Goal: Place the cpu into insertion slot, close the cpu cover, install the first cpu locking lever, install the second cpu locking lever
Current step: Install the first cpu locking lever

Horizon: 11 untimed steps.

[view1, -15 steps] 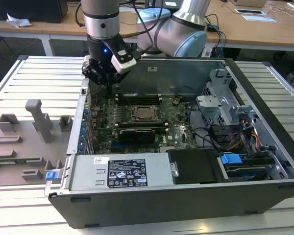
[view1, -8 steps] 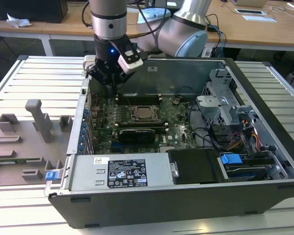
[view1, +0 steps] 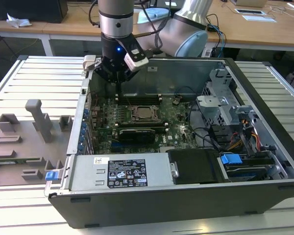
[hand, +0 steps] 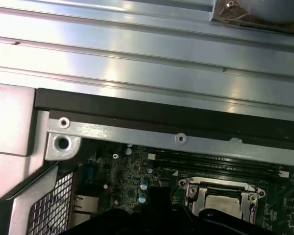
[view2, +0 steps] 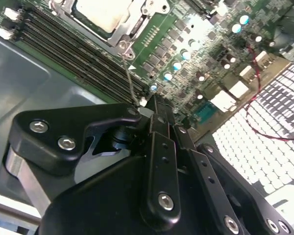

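cpu (hand: 224, 201) in insertion slot (view1: 135, 117) w/ cpu cover (hand: 196, 189) over it, in open PC case (view1: 186, 203); jaws together

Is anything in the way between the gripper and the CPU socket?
Nothing visible blocks it. The black gripper hangs by the long black memory slots beside the square metal-rimmed socket; only a thin wire lever rises from the socket's corner toward it.

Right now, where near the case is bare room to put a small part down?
Bare slatted table beyond the grey fixture, at the exterior view's left of the case. Crowded inside the case: gripper over the board, cables beside.
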Tool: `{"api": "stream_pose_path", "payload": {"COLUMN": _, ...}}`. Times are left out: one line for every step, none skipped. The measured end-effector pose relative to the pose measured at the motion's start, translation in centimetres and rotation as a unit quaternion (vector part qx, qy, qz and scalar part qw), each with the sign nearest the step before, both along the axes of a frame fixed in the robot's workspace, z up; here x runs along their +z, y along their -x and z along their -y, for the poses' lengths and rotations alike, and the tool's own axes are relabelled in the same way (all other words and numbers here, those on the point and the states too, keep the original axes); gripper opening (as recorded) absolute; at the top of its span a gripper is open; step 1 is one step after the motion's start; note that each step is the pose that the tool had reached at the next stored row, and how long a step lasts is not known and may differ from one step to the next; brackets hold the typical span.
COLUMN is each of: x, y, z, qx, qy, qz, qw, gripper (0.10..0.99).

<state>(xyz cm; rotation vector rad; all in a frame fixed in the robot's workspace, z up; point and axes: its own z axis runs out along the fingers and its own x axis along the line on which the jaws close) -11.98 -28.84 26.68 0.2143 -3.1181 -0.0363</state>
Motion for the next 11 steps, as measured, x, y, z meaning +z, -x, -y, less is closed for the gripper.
{"api": "stream_pose_path", "payload": {"x": -0.05, "y": -0.16, "z": -0.07, "qx": 0.000, "qy": 0.0000, "qz": -0.0010, "qw": 1.0000, "gripper": 0.106}}
{"api": "stream_pose_path", "payload": {"x": -0.12, "y": -0.36, "z": -0.15, "qx": 0.000, "qy": 0.0000, "qz": -0.0020, "qw": 1.0000, "gripper": 0.106}}
{"api": "stream_pose_path", "payload": {"x": -0.16, "y": -0.54, "z": -0.23, "qx": 0.000, "qy": 0.0000, "qz": -0.0029, "qw": 1.0000, "gripper": 0.106}}
{"api": "stream_pose_path", "payload": {"x": -0.19, "y": -0.72, "z": -0.28, "qx": 0.000, "qy": -0.0001, "qz": -0.0035, "qw": 1.0000, "gripper": 0.106}}
{"api": "stream_pose_path", "payload": {"x": -0.20, "y": -0.89, "z": -0.31, "qx": 0.000, "qy": 0.0000, "qz": -0.0040, "qw": 1.0000, "gripper": 0.106}}
{"api": "stream_pose_path", "payload": {"x": -0.21, "y": -1.12, "z": -0.33, "qx": 0.000, "qy": 0.0000, "qz": -0.0045, "qw": 1.0000, "gripper": 0.106}}
{"api": "stream_pose_path", "payload": {"x": -0.21, "y": -1.32, "z": -0.33, "qx": 0.000, "qy": 0.0000, "qz": -0.0049, "qw": 1.0000, "gripper": 0.106}}
{"api": "stream_pose_path", "payload": {"x": -0.22, "y": -1.78, "z": -0.34, "qx": 0.000, "qy": 0.0000, "qz": -0.0057, "qw": 1.0000, "gripper": 0.106}}
{"api": "stream_pose_path", "payload": {"x": -0.23, "y": -2.12, "z": -0.34, "qx": 0.000, "qy": 0.0000, "qz": -0.0063, "qw": 1.0000, "gripper": 0.106}}
{"api": "stream_pose_path", "payload": {"x": -0.23, "y": -2.34, "z": -0.34, "qx": 0.000, "qy": 0.0000, "qz": -0.0067, "qw": 1.0000, "gripper": 0.106}}
{"api": "stream_pose_path", "payload": {"x": -0.24, "y": -2.60, "z": -0.34, "qx": 0.000, "qy": 0.0000, "qz": -0.0072, "qw": 1.0000, "gripper": 0.106}}
